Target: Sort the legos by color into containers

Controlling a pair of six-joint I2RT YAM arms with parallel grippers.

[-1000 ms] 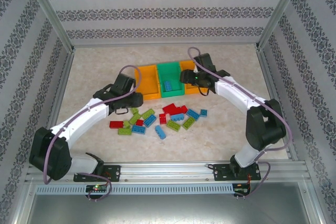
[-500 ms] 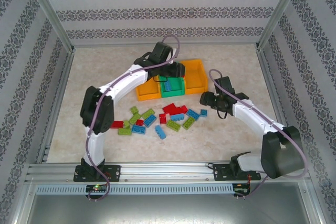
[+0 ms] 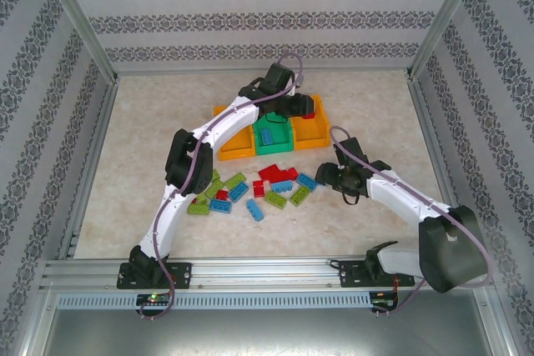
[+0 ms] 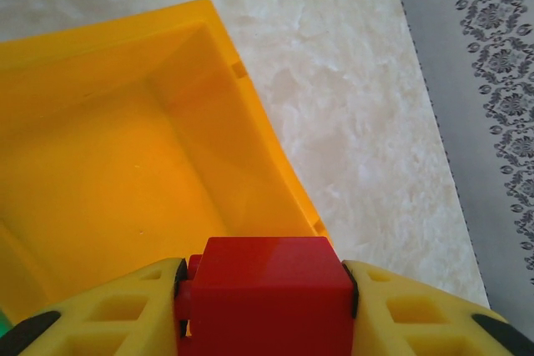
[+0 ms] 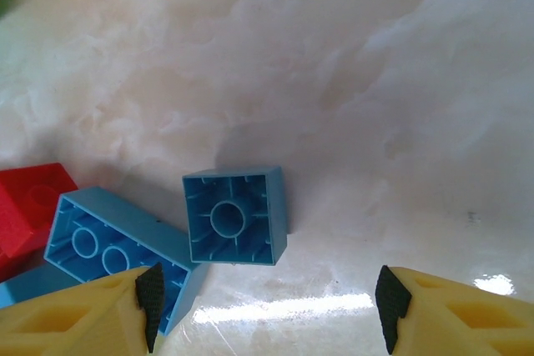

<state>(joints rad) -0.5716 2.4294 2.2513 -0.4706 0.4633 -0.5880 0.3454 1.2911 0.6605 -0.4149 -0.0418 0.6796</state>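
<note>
Arriving — red lego [image 4: 267, 289] over bin [image 4: 125, 172]

A lab-style robot test cell: a marble-look table [image 3: 133, 147] boxed in by stripe-patterned panels [image 3: 250, 6] on metal posts [image 3: 79, 18], with a left arm [image 3: 164, 218] and right arm [image 3: 400, 193] bolted to a slotted rail [image 3: 267, 268].

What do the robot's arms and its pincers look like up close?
The left arm and right arm are white shells linked by bulky black joints, each with a mauve cable looping alongside. The left gripper and right gripper have yellow ribbed plastic fingers with black pads.
</note>
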